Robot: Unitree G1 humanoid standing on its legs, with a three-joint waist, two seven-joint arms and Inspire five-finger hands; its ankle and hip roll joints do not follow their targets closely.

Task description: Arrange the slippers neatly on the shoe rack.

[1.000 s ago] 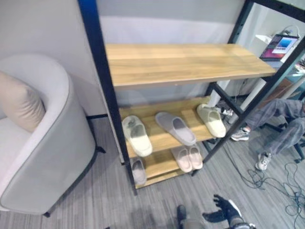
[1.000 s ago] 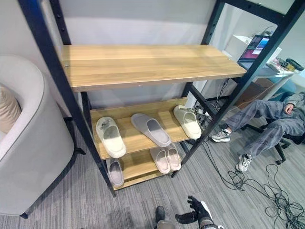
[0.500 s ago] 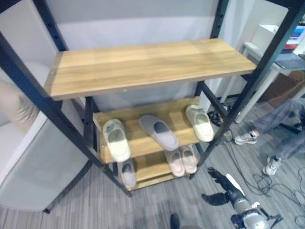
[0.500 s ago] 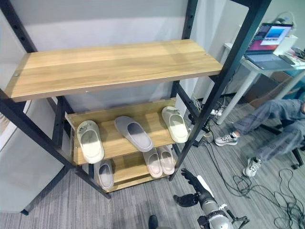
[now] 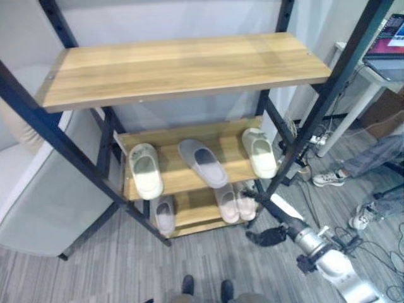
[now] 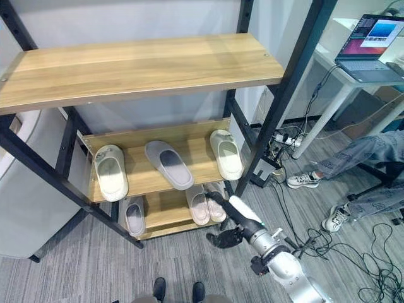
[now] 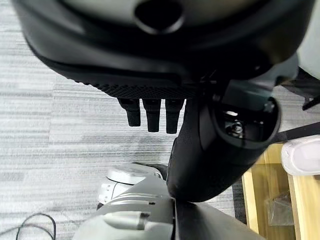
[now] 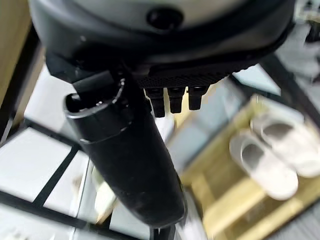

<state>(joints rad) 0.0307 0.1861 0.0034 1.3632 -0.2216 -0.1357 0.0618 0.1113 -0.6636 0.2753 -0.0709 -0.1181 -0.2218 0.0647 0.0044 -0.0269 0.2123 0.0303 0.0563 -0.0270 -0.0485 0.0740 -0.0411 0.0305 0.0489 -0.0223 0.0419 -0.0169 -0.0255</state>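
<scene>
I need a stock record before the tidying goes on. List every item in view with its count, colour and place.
Shoe rack: one, black frame with wooden shelves, centre.
Cream slippers: two, middle shelf, one at each end.
Grey slipper: one, middle shelf, slanted between the cream ones.
Pale pink slippers: a pair, bottom shelf, right side.
Light grey slipper: one, bottom shelf, left side.
Armchair: one, light grey, left of the rack.
Laptop: one, open, on a white desk at far right.
Person: seated at right, grey trousers, white trainers.
Cables: black, on the floor at right.
Right hand: dark, open, beside the rack's lower right post.
Left hand: dark, fingers straight, over the floor.
</scene>
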